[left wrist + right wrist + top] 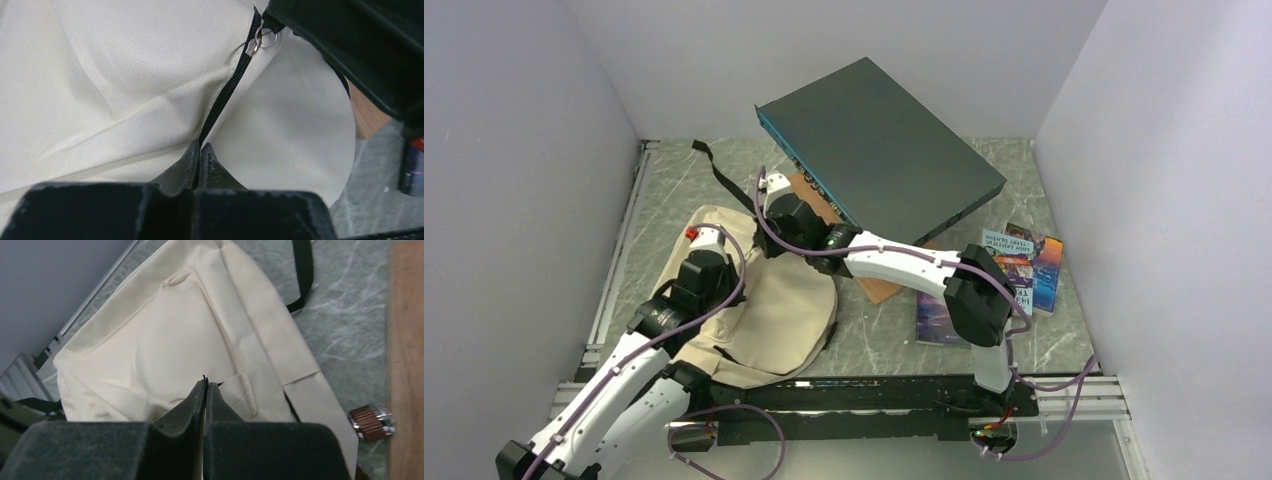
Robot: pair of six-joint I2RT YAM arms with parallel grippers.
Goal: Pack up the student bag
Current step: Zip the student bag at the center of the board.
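Top external view: the student bag (774,320) lies flat on the left half of the surface (874,345), under both arms. Books (1024,270) at the right carry white cover lettering, too small to read. Left pincer (200,150) is fully closed, its tips pinching the bag at the black zipper (225,95). Right pincer (205,385) is closed too, with a thin black sliver, seemingly the zipper pull (204,377), caught between its tips.
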